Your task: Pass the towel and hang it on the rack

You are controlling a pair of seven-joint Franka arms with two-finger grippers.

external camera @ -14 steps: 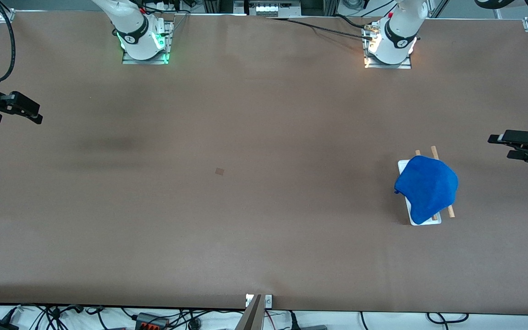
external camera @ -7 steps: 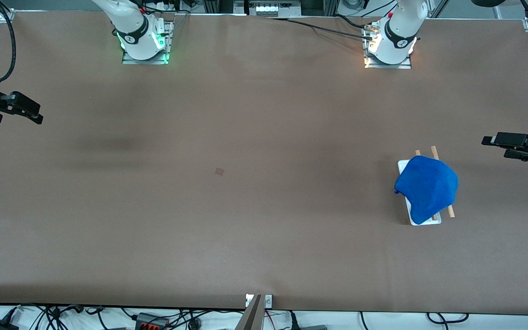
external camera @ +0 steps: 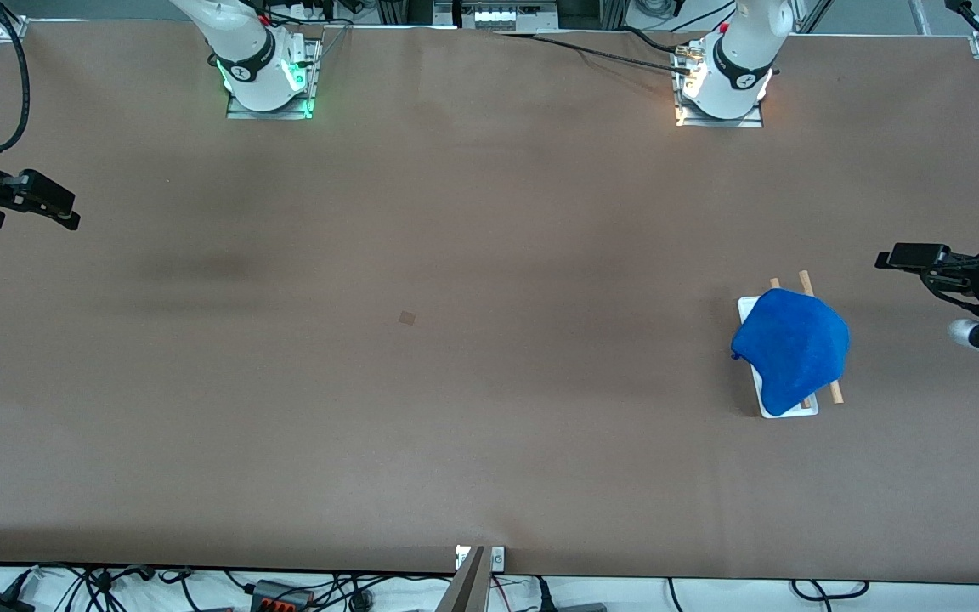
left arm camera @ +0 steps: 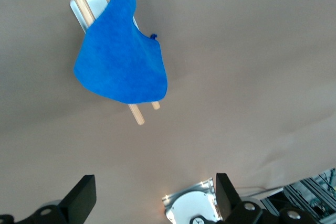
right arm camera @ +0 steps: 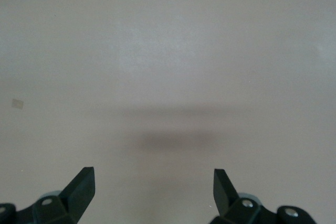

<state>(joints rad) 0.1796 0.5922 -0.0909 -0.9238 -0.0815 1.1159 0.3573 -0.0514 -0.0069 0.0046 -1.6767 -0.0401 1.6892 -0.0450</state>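
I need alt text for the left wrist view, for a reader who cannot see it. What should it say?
A blue towel is draped over the two wooden rods of a white rack on a brown table. The left pincer is above the table, fingers apart and holding nothing, and an arm's base plate shows between them.

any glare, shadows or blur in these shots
Front view: the right arm's base lights glow green, the left arm's glare yellow-white; the towel is sharp on the rack. Right wrist view: a soft shadow on the table ahead of the right gripper.
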